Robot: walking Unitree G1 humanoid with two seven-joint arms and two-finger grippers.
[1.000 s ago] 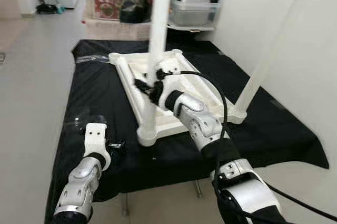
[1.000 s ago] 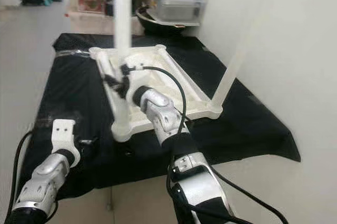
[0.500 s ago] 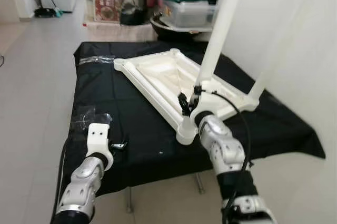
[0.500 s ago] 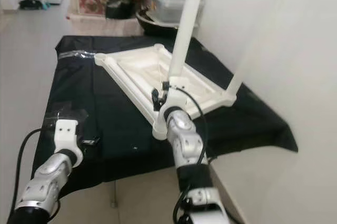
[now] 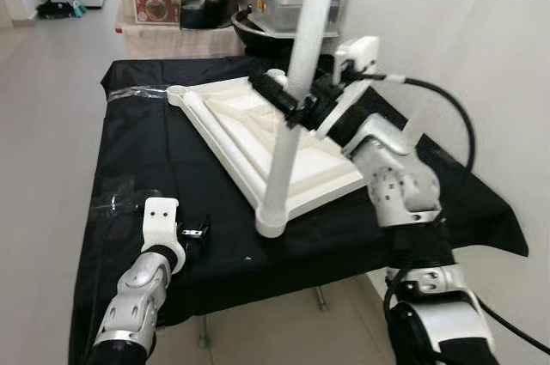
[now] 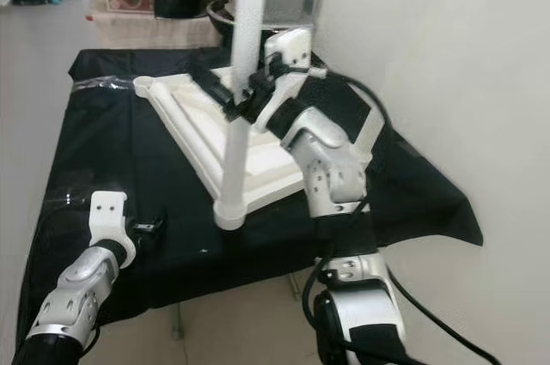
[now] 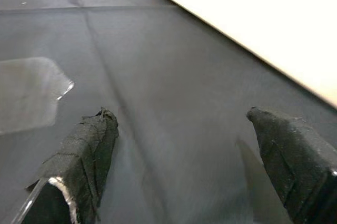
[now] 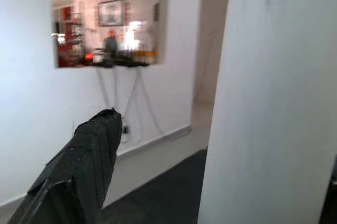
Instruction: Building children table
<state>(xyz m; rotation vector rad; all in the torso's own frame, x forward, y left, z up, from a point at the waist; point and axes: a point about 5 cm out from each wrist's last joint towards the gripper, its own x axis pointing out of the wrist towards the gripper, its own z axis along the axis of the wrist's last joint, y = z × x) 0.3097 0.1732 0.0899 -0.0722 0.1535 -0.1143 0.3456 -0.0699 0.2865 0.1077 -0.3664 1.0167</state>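
Left eye view: right hand [image 5: 296, 107] clamped on leg [image 5: 296, 82], tabletop [image 5: 258, 137] inverted on counter [image 5: 146, 150]. Left hand [image 7: 195, 155] apart, idle. Best kept vertical, twisted home gently.

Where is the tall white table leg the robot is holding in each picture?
Left eye view: the table leg stands up in the middle, on the near corner of the tabletop.
Right eye view: the leg rises left of middle.
Right wrist view: the broad white post, close up.
Left wrist view: not in it.
Shared landmark: the black cloth.
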